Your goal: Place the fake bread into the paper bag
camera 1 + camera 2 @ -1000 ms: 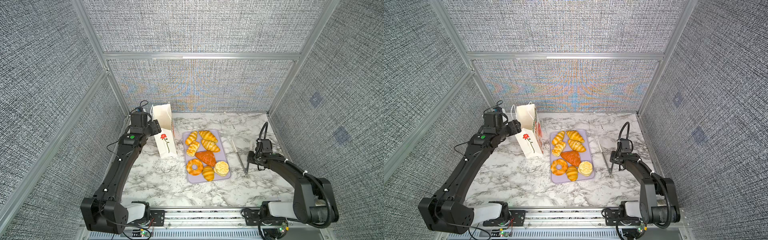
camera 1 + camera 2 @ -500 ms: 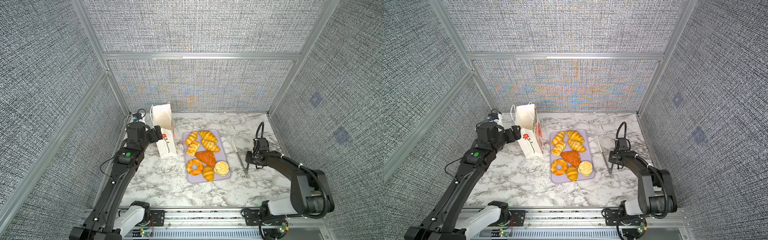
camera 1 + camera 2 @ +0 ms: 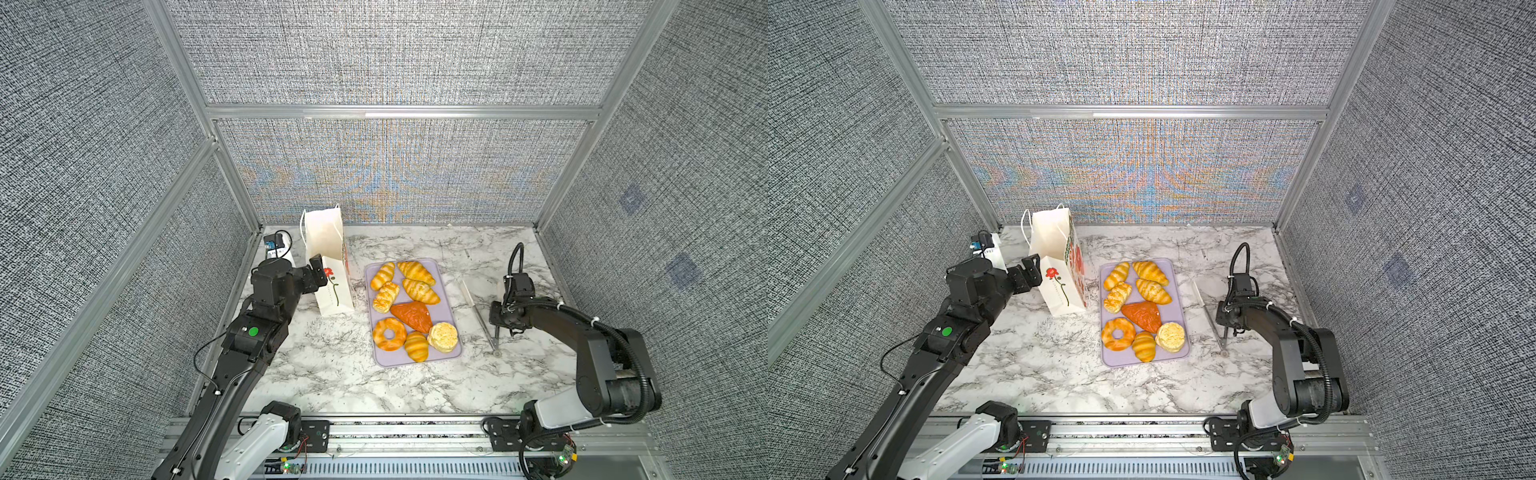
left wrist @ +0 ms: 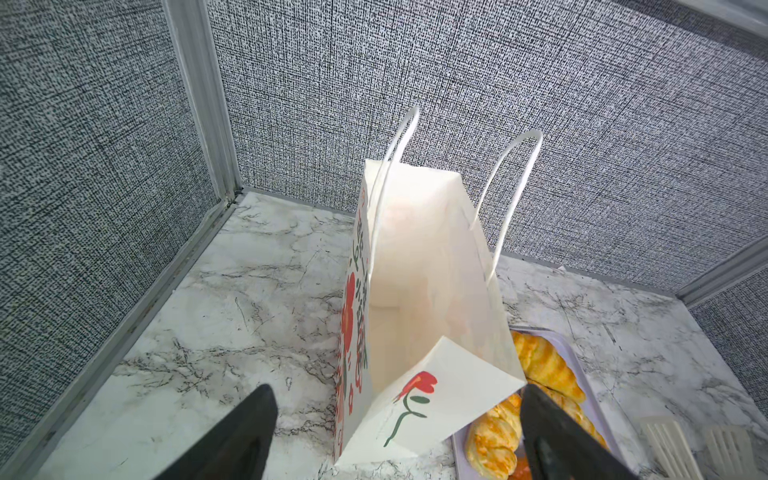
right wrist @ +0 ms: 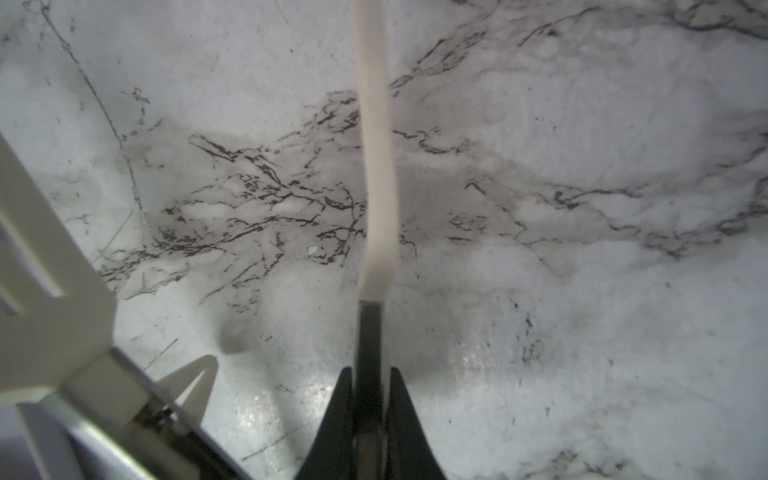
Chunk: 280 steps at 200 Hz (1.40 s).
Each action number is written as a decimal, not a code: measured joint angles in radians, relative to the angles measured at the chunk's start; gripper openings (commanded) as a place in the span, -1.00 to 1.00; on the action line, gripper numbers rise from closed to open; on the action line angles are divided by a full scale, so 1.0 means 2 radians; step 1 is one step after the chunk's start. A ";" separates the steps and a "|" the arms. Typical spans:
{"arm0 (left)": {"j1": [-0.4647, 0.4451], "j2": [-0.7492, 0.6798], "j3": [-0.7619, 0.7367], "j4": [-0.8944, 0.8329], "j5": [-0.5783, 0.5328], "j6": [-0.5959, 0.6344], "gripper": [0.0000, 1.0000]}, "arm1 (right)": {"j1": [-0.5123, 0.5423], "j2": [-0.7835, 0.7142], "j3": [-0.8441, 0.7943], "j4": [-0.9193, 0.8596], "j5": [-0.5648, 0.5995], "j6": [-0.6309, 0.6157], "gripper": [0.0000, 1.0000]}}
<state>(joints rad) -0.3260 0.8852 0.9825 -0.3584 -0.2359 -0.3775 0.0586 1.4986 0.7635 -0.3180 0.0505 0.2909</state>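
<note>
Starting at your near edge, the marble table [image 3: 332,374] carries a lilac tray [image 3: 415,363] near its middle. The bread [image 3: 412,316] lies on it in eight pieces: a doughnut [image 3: 389,333], a small croissant [image 3: 416,346] and a round bun [image 3: 443,336] nearest you, a triangular piece behind them, rolls and croissants farthest back. Just right of the tray you see the pale tongs [image 3: 473,303] lying along the table. Your right gripper [image 5: 370,370] is down at their near end, its jaws pressed together on one thin arm of the tongs. Farther back on the left, your left gripper [image 4: 397,390] hangs with its jaws spread wide. In the left wrist view the near corner of the paper bag [image 3: 332,286] sits between its fingers [image 4: 249,419], but you cannot tell whether either one touches the paper. That bag stands upright just left of the tray, mouth open, cord handles up, red flower facing you. Behind it rises the grey woven wall [image 3: 395,166].
</note>
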 measured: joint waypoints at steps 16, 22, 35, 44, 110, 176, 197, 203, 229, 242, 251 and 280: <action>-0.006 -0.006 -0.005 0.006 -0.004 0.000 0.86 | 0.000 -0.006 -0.002 -0.002 -0.004 0.000 -0.90; -0.008 -0.007 -0.006 0.006 -0.005 0.000 0.85 | 0.000 -0.009 -0.002 -0.003 -0.004 0.000 -0.91; -0.013 -0.010 -0.007 0.009 -0.010 0.000 0.85 | 0.000 -0.015 -0.002 -0.007 -0.005 0.000 -0.94; -0.017 -0.012 -0.008 0.010 -0.014 -0.001 0.85 | 0.000 -0.020 -0.002 -0.008 -0.006 0.000 -0.95; -0.068 -0.011 -0.010 0.028 -0.027 0.002 0.79 | 0.000 -0.051 0.029 -0.041 -0.010 -0.006 -0.97; -0.167 0.029 0.011 0.025 -0.057 0.017 0.78 | 0.000 -0.089 0.075 -0.073 -0.035 -0.015 -0.97; -0.206 0.056 0.027 0.027 -0.076 0.028 0.79 | 0.000 -0.090 0.100 -0.084 -0.046 -0.019 -0.97; -0.216 0.064 0.030 0.029 -0.080 0.030 0.79 | 0.000 -0.091 0.106 -0.085 -0.050 -0.019 -0.97; -0.251 0.097 0.040 0.040 -0.088 0.044 0.83 | 0.000 -0.095 0.127 -0.090 -0.069 -0.019 -0.97; -0.261 0.113 0.046 0.052 -0.087 0.051 0.85 | 0.000 -0.097 0.140 -0.096 -0.082 -0.019 -0.97; -0.263 0.121 0.048 0.061 -0.081 0.056 0.87 | 0.000 -0.098 0.148 -0.097 -0.092 -0.019 -0.97; -0.265 0.140 0.045 0.097 -0.048 0.069 0.97 | 0.002 -0.099 0.172 -0.097 -0.124 -0.016 -0.97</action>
<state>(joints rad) -0.8558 1.1660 1.0721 -0.1635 -0.3321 -0.2398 0.0624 1.3014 1.1069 -0.5114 -0.1978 0.2584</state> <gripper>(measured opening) 0.957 0.109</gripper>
